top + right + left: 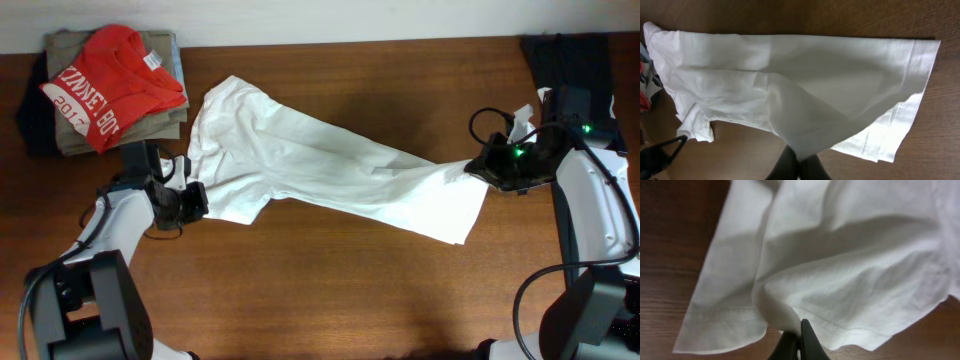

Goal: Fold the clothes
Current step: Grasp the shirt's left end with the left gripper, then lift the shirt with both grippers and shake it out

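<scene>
A white T-shirt (320, 160) lies stretched across the wooden table from upper left to right. My left gripper (193, 198) is shut on the shirt's left edge near a sleeve; in the left wrist view the jaws (799, 339) pinch a fold of the white cloth (850, 265). My right gripper (478, 166) is shut on the shirt's right end near the hem; in the right wrist view the jaws (799, 159) hold a fold of the shirt (790, 85), lifted slightly off the table.
A stack of folded clothes with a red printed T-shirt (110, 85) on top sits at the back left corner. Dark clothing (570, 60) lies at the back right. A dark garment (30, 115) lies left of the stack.
</scene>
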Controlling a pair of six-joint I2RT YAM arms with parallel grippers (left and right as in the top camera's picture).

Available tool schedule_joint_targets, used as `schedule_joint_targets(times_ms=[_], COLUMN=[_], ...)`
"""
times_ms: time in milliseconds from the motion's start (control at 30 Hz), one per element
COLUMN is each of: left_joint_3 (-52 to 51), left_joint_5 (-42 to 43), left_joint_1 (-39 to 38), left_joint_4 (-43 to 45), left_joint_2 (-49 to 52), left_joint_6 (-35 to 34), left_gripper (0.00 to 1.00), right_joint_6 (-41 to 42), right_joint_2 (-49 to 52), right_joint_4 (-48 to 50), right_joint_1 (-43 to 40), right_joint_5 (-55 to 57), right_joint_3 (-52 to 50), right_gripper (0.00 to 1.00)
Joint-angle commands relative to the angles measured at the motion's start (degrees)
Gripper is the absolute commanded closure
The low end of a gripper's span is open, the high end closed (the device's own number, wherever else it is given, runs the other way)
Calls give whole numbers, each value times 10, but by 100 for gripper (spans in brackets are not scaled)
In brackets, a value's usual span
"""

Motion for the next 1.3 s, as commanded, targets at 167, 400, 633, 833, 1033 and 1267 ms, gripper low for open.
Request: schedule_joint_targets(times_ms=[167, 400, 633, 833, 1033, 1267], left_joint_3=[106, 214, 632, 612, 810, 972], left_joint_5=[-4, -4, -47, -17, 61, 61], left_joint_1=[-1, -1, -1, -1, -6, -6], left_joint_4=[-113, -205, -379, -325, -141, -389], left_joint_2=[-133, -377, -427, -270, -11, 9], left_joint_6=[7, -11, -26, -25, -88, -35], left_gripper=[100, 99, 99, 100, 100, 100], right_joint_6=[-4, -14, -12, 49, 92, -1], right_joint_2=[-37, -123, -123, -7, 93, 58], right_joint_4=[-28, -207, -373, -259, -106, -245], right_joint_1=[-1, -1, -1, 0, -2, -27], right_joint_5=[-37, 56, 104, 100, -10, 31], right_joint_3=[42, 306, 711, 723, 733, 781], right_gripper=[96, 96, 96, 96, 96, 96])
